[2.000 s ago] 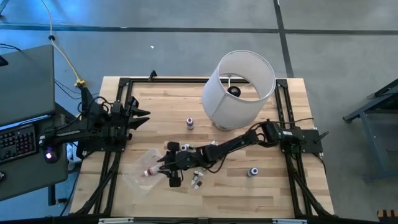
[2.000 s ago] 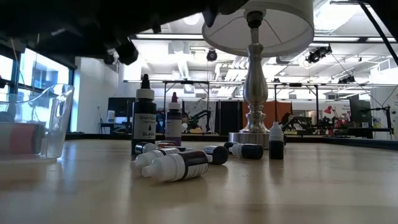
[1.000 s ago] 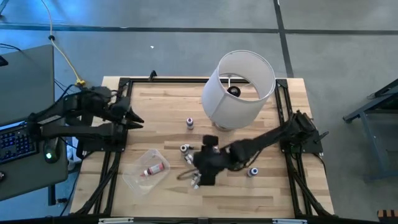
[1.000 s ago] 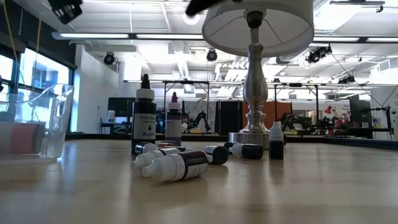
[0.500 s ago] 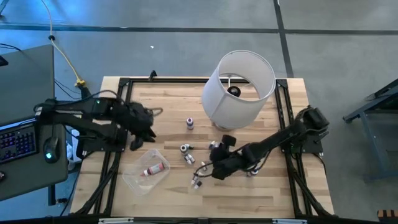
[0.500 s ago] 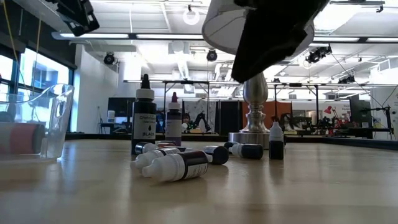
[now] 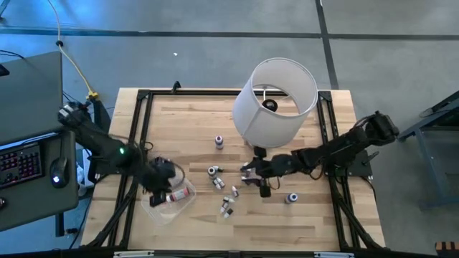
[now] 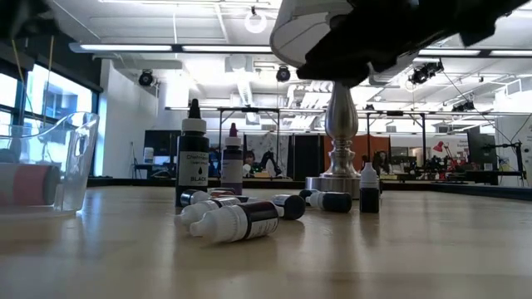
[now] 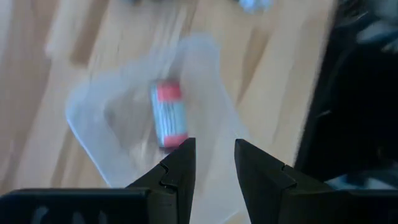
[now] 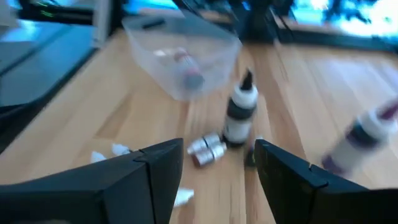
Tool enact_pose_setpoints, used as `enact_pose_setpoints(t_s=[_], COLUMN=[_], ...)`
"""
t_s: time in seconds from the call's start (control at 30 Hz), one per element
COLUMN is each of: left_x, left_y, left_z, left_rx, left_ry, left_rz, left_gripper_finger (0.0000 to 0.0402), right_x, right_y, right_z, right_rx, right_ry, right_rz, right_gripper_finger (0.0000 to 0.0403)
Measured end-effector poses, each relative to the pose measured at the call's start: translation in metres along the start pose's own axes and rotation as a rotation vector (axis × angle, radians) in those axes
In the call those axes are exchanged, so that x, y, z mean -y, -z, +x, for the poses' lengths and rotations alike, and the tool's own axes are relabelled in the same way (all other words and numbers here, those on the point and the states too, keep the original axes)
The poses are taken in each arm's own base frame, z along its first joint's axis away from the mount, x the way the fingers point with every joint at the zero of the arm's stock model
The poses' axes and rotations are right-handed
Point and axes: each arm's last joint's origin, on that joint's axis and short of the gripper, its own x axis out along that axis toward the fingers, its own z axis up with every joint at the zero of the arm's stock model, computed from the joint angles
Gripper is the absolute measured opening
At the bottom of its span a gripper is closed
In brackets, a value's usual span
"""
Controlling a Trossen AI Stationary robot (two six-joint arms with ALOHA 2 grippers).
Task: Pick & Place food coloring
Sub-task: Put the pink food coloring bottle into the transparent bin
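Left arm bent low at frame left, left gripper over the clear tub at lower left, fingers parted and empty, one pink-capped bottle lying inside, right arm stretched from right edge toward centre, right gripper spread, empty, above scattered food coloring bottles mid-table, lampshade behind at upper centre

Pale wooden table, clear glossy plastic tub, matt white lampshade.

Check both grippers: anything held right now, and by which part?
Nothing held. The left gripper is open and empty above the clear tub; the right gripper is open and empty above the loose bottles.
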Motion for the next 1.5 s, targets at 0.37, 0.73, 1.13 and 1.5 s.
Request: enact_pose_setpoints(t_s=[0.37, 0.73, 1.13, 1.5], left_x=[0.022, 0.025, 0.01, -0.011], left_y=[0.017, 0.022, 0.035, 0.049], left_z=[0.066, 0.089, 0.116, 0.126], left_rx=[-0.2, -0.303, -0.327, -0.384], left_ry=[-0.22, -0.271, -0.261, -0.311], left_rz=[-0.158, -0.165, -0.12, -0.058], left_gripper_finger=[0.0111, 0.0111, 0.0111, 0.0111], right_x=[0.027, 0.034, 0.034, 0.034], right_y=[-0.001, -0.001, 0.0, 0.0], right_z=[0.0, 0.0, 0.0, 0.001], right_rx=[0.081, 0.082, 0.081, 0.072], right_ry=[-0.141, -0.178, -0.178, -0.172], right_rz=[-0.114, -0.107, -0.104, -0.02], right_gripper_finger=[0.0192, 0.0192, 0.0192, 0.0192])
